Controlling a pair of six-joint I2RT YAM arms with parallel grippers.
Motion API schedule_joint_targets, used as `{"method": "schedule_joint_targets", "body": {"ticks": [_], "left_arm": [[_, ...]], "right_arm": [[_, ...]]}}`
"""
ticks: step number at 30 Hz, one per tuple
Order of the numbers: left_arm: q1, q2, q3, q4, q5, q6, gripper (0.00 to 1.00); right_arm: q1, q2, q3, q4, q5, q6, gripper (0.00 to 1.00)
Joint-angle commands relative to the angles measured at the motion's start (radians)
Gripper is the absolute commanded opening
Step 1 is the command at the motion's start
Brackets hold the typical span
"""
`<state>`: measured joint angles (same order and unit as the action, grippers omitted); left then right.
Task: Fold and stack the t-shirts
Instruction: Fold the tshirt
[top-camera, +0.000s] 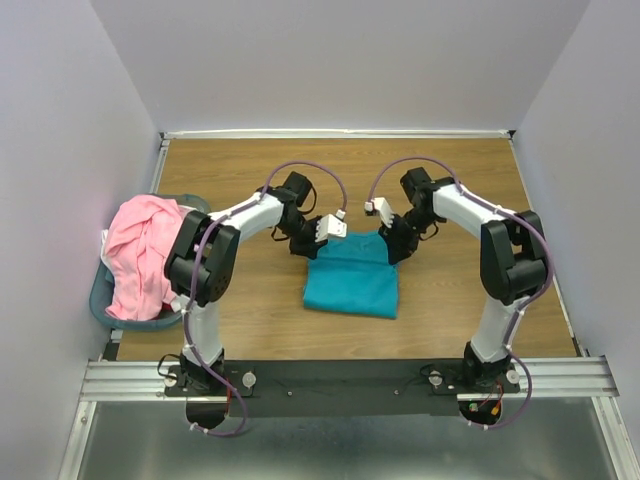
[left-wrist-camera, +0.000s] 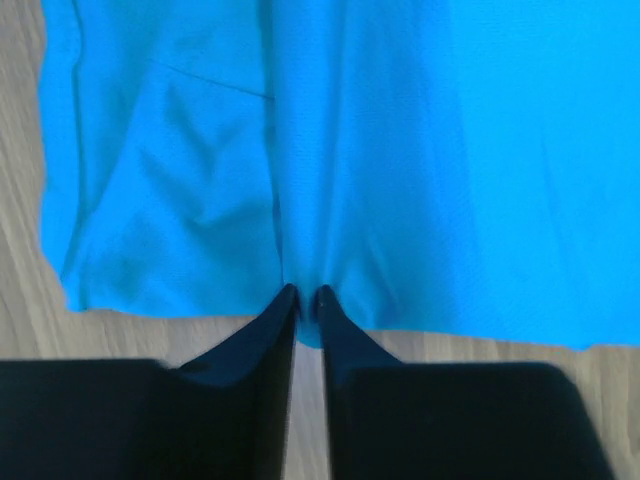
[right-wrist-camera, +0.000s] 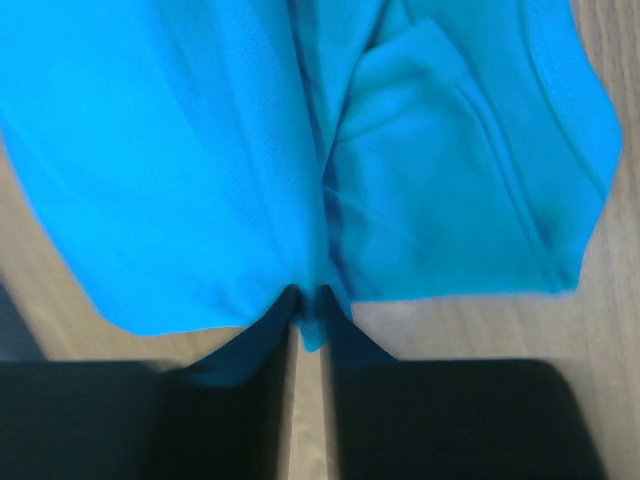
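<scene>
The teal t-shirt (top-camera: 350, 280) is soft, matt cloth with a fine knit, lightly creased. The pink t-shirt (top-camera: 140, 255) is matt, rumpled cloth. The table (top-camera: 456, 151) is smooth wood grain, the basket (top-camera: 100, 295) blue-grey plastic. The fingers (left-wrist-camera: 250, 350) are smooth matt black, and the rail (top-camera: 130, 375) is ribbed bare metal.

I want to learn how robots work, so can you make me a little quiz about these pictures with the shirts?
1. Where is the pink t-shirt?
2. The teal t-shirt lies: A) folded on the table; B) in the basket; C) over an arm.
3. True or false: the left gripper and the right gripper are both at the teal t-shirt's far edge.
Key: 1 heaped in the basket; 2 A; 3 false.
</scene>
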<state>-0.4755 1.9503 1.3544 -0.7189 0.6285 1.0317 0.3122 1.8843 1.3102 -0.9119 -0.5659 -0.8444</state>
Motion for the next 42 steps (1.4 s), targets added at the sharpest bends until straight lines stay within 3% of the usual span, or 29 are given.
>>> {"method": "schedule_joint_targets", "body": {"ticks": [1, 4, 10, 20, 29, 42], "left_arm": [[0.044, -0.119, -0.005, 0.039, 0.036, -0.015, 0.31], [0.054, -0.175, 0.044, 0.030, 0.076, -0.013, 0.45], [-0.026, -0.153, 0.126, 0.009, 0.135, -0.054, 0.46], [-0.113, -0.050, 0.098, 0.070, 0.139, -0.139, 0.47], [-0.155, 0.035, 0.086, 0.082, 0.135, -0.140, 0.49], [-0.175, 0.099, 0.101, 0.110, 0.109, -0.165, 0.47]], "right_arm": [[-0.028, -0.071, 0.078, -0.088, -0.118, 0.128, 0.44], [-0.056, -0.100, 0.107, -0.124, -0.299, 0.278, 0.47], [-0.062, -0.001, 0.200, -0.073, -0.387, 0.427, 0.40], [-0.061, 0.251, 0.374, 0.142, -0.433, 0.718, 0.25], [-0.058, 0.363, 0.411, 0.183, -0.491, 0.765, 0.24], [-0.015, 0.400, 0.373, 0.229, -0.522, 0.771, 0.23]]}}
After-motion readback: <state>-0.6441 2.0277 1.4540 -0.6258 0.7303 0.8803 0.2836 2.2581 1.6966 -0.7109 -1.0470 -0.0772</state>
